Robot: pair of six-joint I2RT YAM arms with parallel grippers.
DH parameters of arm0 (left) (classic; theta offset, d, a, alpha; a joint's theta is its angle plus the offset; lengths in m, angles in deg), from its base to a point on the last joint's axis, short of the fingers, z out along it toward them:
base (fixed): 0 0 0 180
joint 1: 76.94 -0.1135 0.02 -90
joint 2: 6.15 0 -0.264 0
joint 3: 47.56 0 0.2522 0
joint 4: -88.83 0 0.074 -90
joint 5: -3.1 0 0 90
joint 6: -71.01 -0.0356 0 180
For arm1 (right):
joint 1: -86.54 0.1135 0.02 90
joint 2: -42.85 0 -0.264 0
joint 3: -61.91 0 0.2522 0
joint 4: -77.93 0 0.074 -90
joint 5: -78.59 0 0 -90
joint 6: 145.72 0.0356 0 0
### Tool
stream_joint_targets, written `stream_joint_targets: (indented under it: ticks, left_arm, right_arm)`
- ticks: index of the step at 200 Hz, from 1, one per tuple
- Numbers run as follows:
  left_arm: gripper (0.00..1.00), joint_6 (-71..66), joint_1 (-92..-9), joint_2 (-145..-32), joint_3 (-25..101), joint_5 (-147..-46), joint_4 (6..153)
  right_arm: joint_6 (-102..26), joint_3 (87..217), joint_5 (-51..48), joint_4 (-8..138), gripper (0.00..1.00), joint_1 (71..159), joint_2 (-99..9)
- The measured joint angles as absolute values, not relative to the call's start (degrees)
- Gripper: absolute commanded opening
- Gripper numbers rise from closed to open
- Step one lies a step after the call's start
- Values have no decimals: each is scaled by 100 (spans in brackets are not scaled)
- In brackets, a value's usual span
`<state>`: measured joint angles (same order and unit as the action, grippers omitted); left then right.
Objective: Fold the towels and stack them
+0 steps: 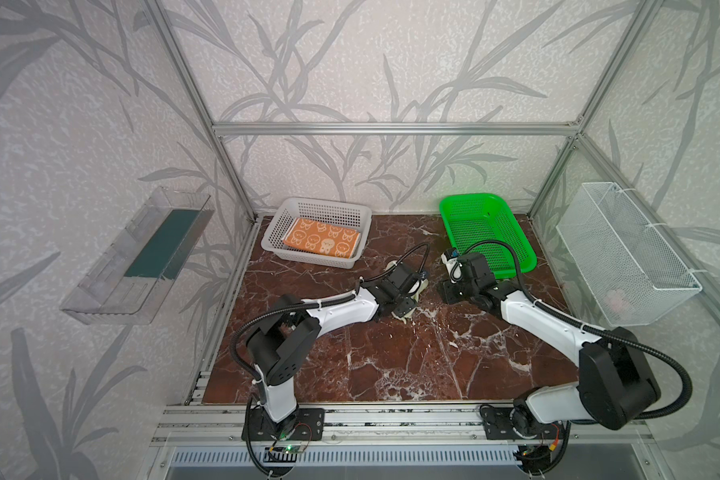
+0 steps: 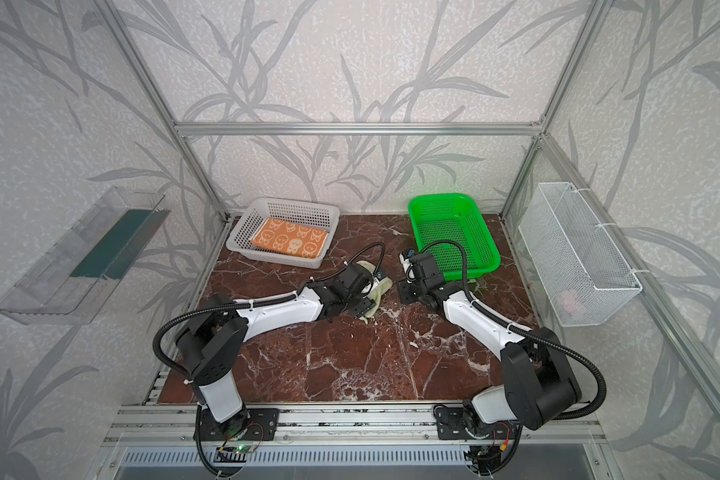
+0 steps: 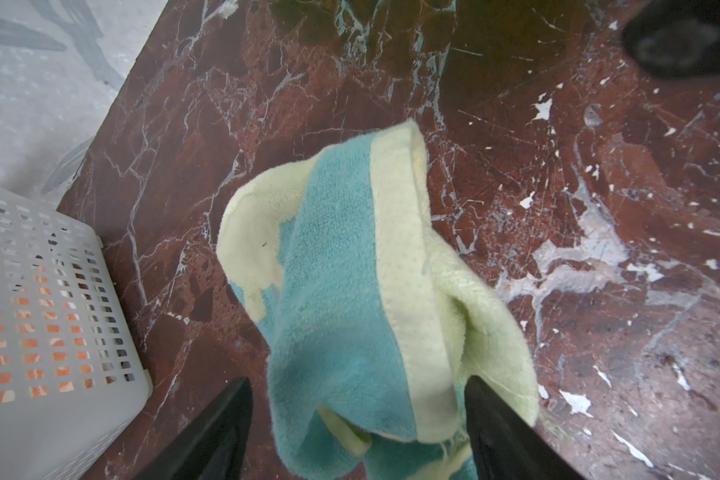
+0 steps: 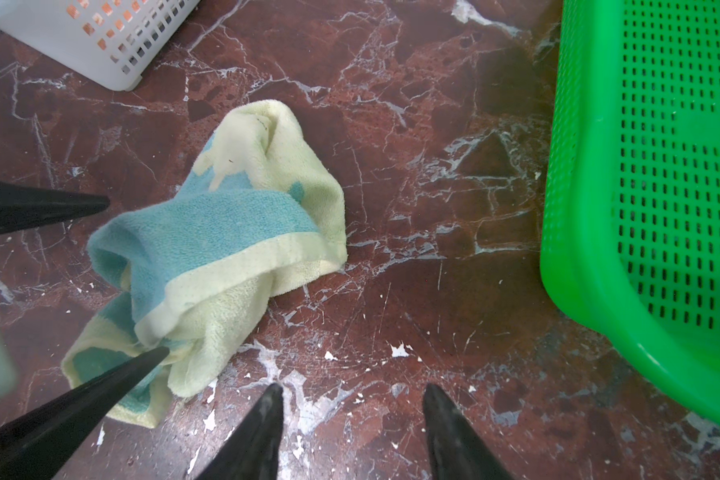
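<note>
Left wrist view: yellow towel (image 3: 350,291) fills the middle. Crumpled heap, blue band and pale hem twisted over, not flat, not folded.
Towel place: about dead centre of marble table (image 4: 433,166), seen in a top view (image 2: 384,287). Resting on the surface, apart from both baskets.
Left gripper (image 3: 358,380): jaws spread wide, straddling the heap, one tip against the cloth. No pinch visible, holds nothing.
Right gripper (image 4: 354,419): jaws parted, bare marble between them, empty. Near the towel's 3 o'clock.
Step (judged): take hold of the heap and open it flat before any fold.
Do it well:
- Close on the pale hem or a corner, not the fat middle of the bunch.
- Right gripper should take a second corner on the same hem.
- Pull the two corners apart low over the table until the cloth lies square.
- Then fold hem to hem.
Risk: grabbing several layers keeps the twist in.
Orange towel (image 1: 321,242): folded, lying in white basket (image 1: 308,258) at 10 o'clock. Likely the stack base.
Green basket (image 1: 485,237): 1 o'clock, close behind the right arm, so mind its rim when pulling.
Third towel: not made out.
</note>
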<state>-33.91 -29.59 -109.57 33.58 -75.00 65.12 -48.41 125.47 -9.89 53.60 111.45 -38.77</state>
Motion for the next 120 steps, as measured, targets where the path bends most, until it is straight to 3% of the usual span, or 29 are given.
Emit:
stream_joint_targets:
  ticks: [63, 120]
  left_arm:
    - [81, -3334, -2961, -11182, 3502, -7447, 6380]
    - [60, -3194, -2961, -11324, 3550, -7323, 6265]
  right_arm:
    - [-4800, 12481, -987, 5371, 55, 11136, -3842]
    - [-4756, 12427, -954, 5384, 55, 11134, -3829]
